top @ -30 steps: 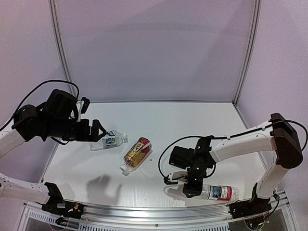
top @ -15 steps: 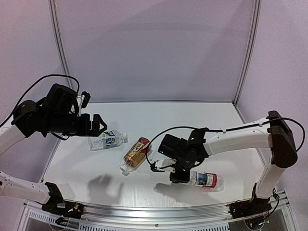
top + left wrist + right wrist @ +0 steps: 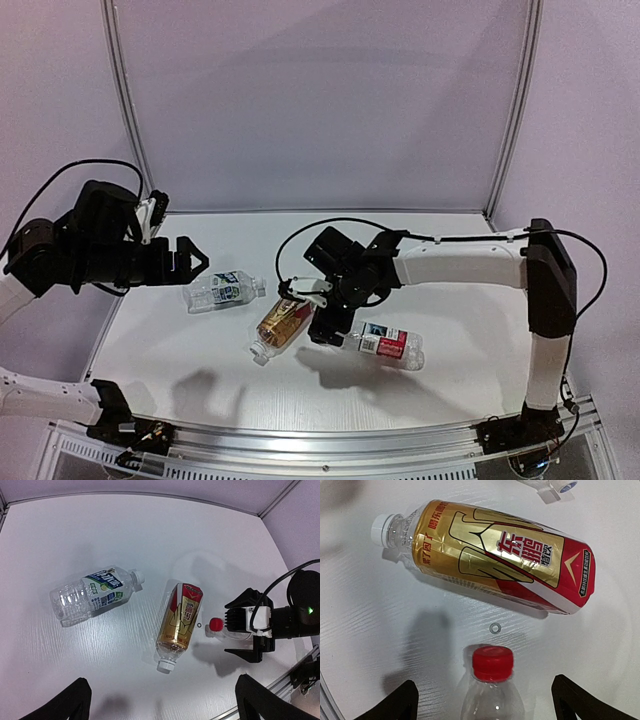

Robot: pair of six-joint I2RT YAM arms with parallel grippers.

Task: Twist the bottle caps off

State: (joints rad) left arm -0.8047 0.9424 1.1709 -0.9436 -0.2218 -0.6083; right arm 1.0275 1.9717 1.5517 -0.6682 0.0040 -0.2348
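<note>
The bright red round plastic cap (image 3: 492, 662) sits screwed on the neck of the clear plastic bottle with the blue-white-red label (image 3: 386, 343), which lies right of the middle of the white table (image 3: 450, 250) with its neck pointing left. The right gripper (image 3: 487, 700) straddles that neck. Its fingers (image 3: 402, 702) are spread wide on either side and touch neither cap nor bottle. Whether the neck rests on the table I cannot tell.

Just beyond the red cap lies a tiny ring (image 3: 494, 628) on the bare surface. Past it is the amber-brown plastic bottle with the red-gold label (image 3: 181, 620), on its side. Its whitish round cap (image 3: 165, 666) is on and points toward the near edge. The gap between the red cap and this bottle's side is narrow.

Farther left, apart from the amber bottle, the clear plastic bottle with the green-blue label (image 3: 92, 592) lies on its side. Its whitish cap (image 3: 138, 576) is on and points right.

The left gripper (image 3: 190, 258) hangs above the left edge of the table, near that bottle's base, fingers spread and holding nothing.

Open white surface stretches behind the bottles to the back wall and on the far right. A metal rail (image 3: 350, 435) runs along the near edge.
</note>
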